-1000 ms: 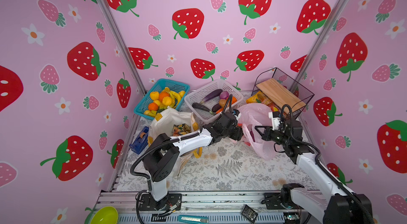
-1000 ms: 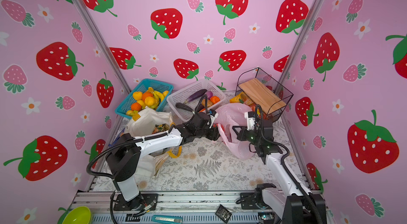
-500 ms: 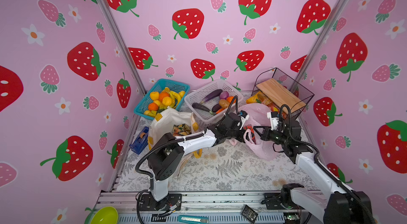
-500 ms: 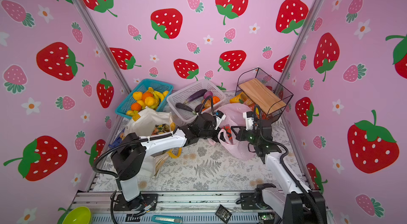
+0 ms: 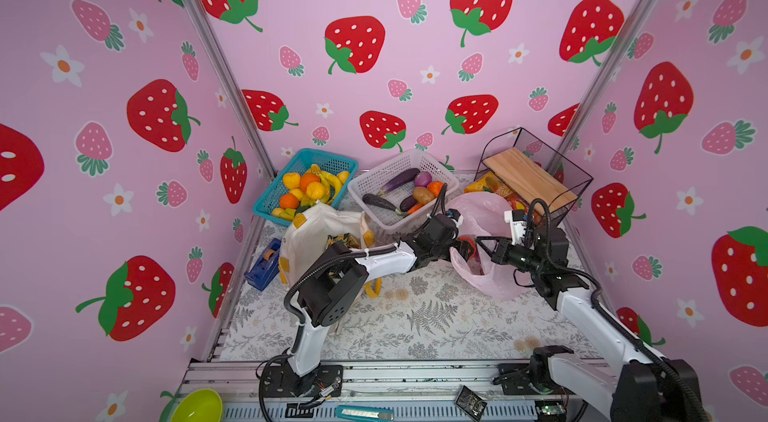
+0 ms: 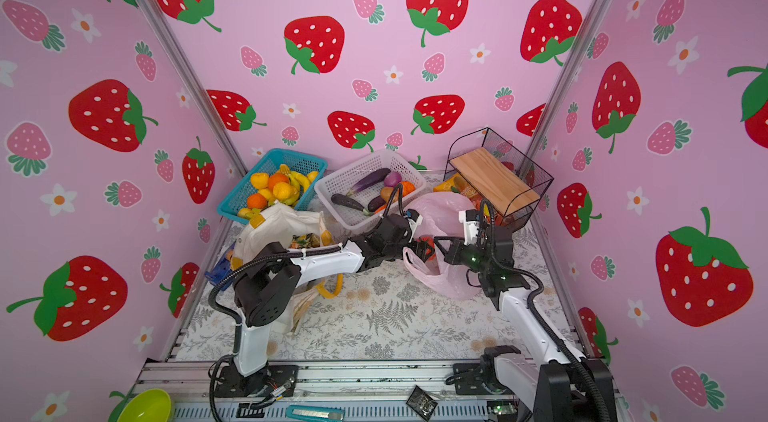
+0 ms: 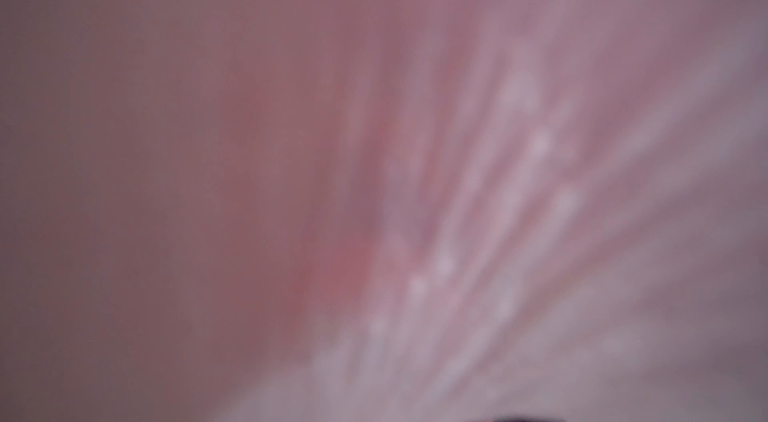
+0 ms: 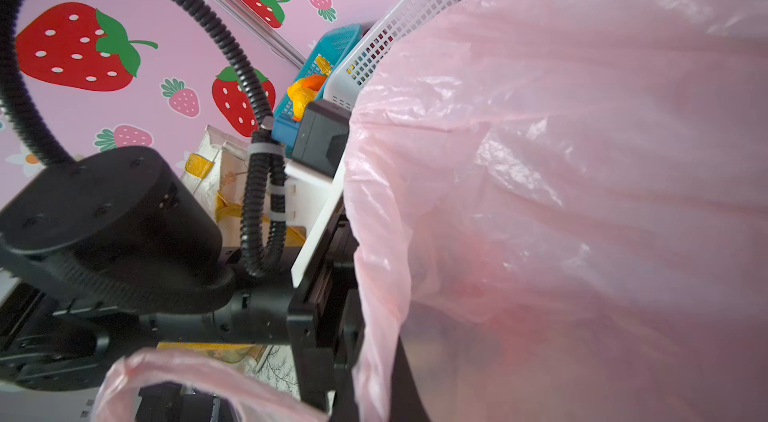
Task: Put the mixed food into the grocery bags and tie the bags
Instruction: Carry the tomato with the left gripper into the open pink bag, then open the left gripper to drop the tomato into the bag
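The pink bag, near the tabletop's right edge, is being held open by the right fingers pinching its rim, so a red tomato, apparently clasped in the left fingers, is being lowered inside.

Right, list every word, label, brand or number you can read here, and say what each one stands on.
No text here can be read for certain.
Orange snack packet in the black wire basket: red lettering, too blurred to read.
Both wrist views: no text shows.
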Tool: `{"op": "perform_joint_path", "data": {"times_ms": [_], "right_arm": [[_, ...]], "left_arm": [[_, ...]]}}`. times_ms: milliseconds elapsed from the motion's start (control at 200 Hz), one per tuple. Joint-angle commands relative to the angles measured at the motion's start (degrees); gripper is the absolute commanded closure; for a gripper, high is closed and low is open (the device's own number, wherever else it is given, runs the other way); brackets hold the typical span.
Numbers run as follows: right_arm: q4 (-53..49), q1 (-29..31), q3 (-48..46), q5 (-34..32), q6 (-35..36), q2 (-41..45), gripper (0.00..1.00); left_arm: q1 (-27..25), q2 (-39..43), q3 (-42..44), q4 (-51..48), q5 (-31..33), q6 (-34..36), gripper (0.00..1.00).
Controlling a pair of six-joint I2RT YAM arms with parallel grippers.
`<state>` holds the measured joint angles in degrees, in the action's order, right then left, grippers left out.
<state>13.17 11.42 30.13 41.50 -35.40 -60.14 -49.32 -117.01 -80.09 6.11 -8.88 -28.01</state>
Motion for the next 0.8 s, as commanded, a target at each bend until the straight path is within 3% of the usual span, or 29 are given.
{"op": "perform_joint_path", "data": {"times_ms": [0,165,315,675,795], "right_arm": [[4.29,0.43,-1.03,1.43,-2.35,-1.07,1.00],[5.64,0.46,-1.29,0.03,-3.13,-1.90,1.00],[5.41,0.41,-1.39,-1.02,-2.59,-2.61,1.00],[3.67,-2.14,-1.63,-2.10,-1.36,-1.99,1.00],[3.45,-3.68,-2.13,-2.21,-1.20,-2.28,1.00]], "left_arm": [[-0.08,-2.02,-3.53,-0.92,2.83,-2.56,0.35],[-0.11,-0.48,-0.55,3.52,1.39,-3.11,0.24],[-0.08,1.86,0.68,4.27,-4.00,-0.93,0.17],[0.85,10.62,8.39,2.57,-10.28,3.19,0.13],[0.97,16.46,12.74,-0.53,-9.32,6.14,0.15]]}}
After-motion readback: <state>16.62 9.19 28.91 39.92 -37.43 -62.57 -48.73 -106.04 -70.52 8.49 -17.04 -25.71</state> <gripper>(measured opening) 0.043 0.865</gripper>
